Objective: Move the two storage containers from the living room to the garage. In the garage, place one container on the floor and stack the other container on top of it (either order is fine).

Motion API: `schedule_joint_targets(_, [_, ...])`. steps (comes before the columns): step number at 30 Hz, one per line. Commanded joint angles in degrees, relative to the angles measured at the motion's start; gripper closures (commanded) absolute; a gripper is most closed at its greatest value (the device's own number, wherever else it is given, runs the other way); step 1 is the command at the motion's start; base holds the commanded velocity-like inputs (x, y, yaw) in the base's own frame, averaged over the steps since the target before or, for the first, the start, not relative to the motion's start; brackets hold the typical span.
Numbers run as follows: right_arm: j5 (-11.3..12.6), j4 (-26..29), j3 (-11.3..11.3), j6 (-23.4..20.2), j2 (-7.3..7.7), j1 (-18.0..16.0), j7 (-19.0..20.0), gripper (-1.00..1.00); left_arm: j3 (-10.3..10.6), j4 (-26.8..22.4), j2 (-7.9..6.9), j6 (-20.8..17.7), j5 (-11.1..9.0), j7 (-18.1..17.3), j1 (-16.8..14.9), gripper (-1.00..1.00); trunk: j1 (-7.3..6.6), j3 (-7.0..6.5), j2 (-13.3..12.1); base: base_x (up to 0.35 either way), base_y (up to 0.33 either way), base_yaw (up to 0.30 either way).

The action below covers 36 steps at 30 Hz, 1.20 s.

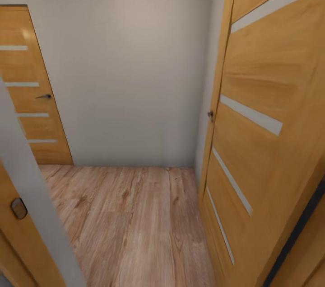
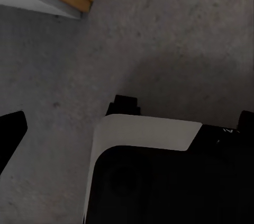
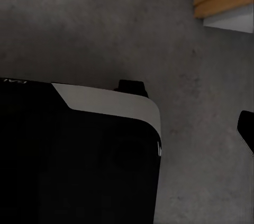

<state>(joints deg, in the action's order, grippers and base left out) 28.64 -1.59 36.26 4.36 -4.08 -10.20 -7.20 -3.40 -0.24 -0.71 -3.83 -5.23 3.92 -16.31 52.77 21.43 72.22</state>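
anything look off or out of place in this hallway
Nothing stands out. The wooden door on the right stands open against the grey wall, the door on the left is shut, and the plank floor shows no spill or damage.

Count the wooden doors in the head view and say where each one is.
2. One closed door stands far left against the grey wall; one open door is near on the right. Wooden edges at lower left may belong to another.

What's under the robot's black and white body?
Grey mottled concrete floor lies beneath the robot's base. Whatever sits directly under the base is covered. Ahead, the head view shows wood plank flooring.
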Motion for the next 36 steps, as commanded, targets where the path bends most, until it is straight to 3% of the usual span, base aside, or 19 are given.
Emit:
schedule_joint_targets(1, [0.5, -0.2, 0.5, 0.3, -0.05, 0.0, 0.0, -1.0, -0.3, 0.0, 0.0, -0.2, -0.5, 0.1, 0.0, -1.0, 0.02, 0.06, 0.0, 0.266, 0.0, 0.037])
schedule_joint_targets(19, [0.5, -0.2, 0.5, 0.3, -0.05, 0.0, 0.0, -1.0, -0.3, 0.0, -0.01, -0.2, -0.5, 0.0, 0.0, -1.0, 0.02, 0.06, 0.0, 0.304, 0.0, 0.004])
schedule_joint_targets(36, [0.5, -0.2, 0.5, 0.3, -0.05, 0.0, 0.0, -1.0, -0.3, 0.0, 0.0, -0.2, -0.5, 0.1, 0.0, -1.0, 0.02, 0.06, 0.0, 0.017, 0.056, 0.0])
